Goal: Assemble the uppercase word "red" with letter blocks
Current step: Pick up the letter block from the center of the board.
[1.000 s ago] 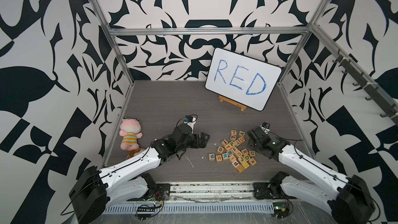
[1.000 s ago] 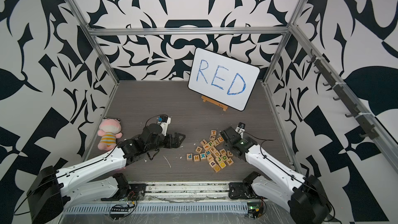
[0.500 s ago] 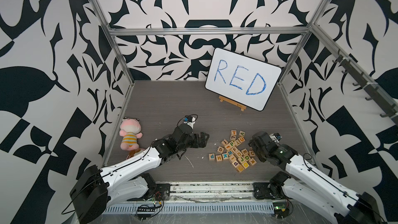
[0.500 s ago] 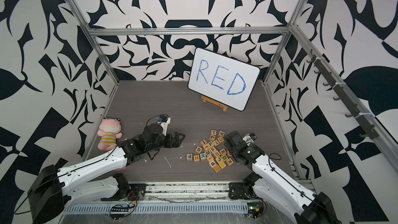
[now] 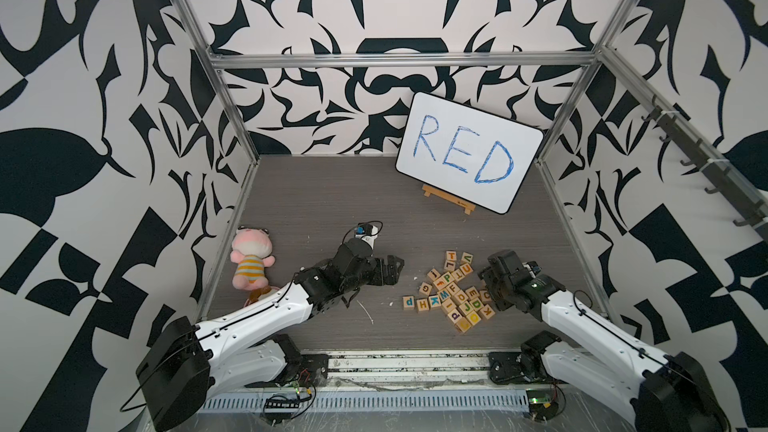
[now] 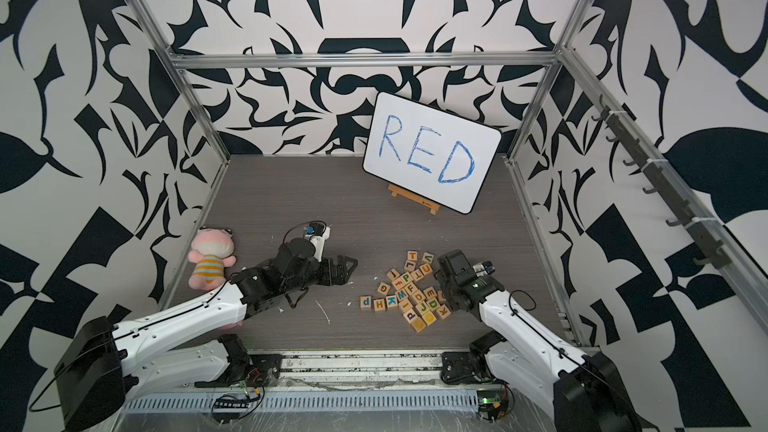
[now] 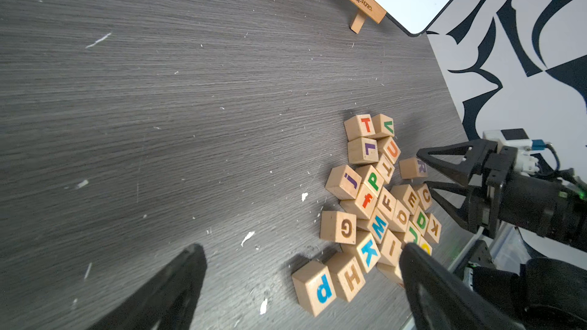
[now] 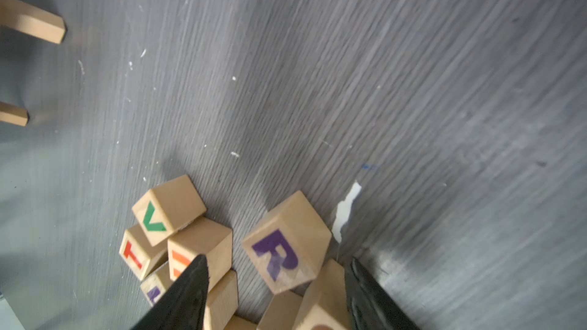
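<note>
Letter blocks (image 5: 451, 292) — pale wooden cubes; left tool (image 7: 303, 250), right tool (image 8: 277, 260) spread, R block (image 8: 293, 220) seemingly loose.

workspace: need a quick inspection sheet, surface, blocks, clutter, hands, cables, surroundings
surface: grey wood-grain table, white flecks scattered
job's things: letter blocks in a loose pile; R block at its edge; no word assembled
clutter: pink plush toy near the side wall; whiteboard reading RED
hands: left hand open, empty, apart from the pile; right hand open, tips flanking the R block
cables: cable loop at left wrist camera; wiring on front rail
surroundings: patterned walls, metal frame, hook rail
</note>
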Controlling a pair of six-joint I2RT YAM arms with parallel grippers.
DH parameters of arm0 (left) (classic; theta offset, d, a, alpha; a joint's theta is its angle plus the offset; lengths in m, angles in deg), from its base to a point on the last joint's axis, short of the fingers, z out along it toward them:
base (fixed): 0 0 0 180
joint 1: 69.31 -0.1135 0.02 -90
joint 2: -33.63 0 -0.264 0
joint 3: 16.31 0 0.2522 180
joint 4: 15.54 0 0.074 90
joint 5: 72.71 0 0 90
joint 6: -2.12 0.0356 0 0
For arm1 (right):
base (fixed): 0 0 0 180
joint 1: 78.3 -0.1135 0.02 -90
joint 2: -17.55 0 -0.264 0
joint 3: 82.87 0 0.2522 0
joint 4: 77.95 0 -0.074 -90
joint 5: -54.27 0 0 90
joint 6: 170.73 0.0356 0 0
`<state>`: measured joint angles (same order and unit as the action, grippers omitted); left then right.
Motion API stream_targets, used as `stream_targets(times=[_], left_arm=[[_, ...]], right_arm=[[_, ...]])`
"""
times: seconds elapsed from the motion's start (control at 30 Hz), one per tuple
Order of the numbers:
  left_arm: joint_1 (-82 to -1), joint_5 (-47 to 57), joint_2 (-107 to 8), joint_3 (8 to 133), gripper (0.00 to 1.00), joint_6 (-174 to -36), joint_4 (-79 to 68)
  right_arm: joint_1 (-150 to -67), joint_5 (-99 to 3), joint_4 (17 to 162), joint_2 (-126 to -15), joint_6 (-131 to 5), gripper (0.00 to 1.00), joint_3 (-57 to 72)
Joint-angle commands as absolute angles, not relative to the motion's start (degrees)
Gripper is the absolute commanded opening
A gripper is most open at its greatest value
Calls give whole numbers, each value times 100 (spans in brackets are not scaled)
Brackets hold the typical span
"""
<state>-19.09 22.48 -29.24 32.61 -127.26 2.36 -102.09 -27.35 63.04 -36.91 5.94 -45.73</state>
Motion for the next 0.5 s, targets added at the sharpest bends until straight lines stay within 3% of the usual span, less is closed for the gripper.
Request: stream_targets(times=[0.0,0.47], left_arm=[[-1903,2300,-2979,3476,99,-12522,330],[-1903,2274,-2910,3227,99,-12752,3]], right_arm=[[-10036,-2910,6671,-3869,401,67,-4619],[-9588,-3190,7110,-4845,-425,67,-4159]])
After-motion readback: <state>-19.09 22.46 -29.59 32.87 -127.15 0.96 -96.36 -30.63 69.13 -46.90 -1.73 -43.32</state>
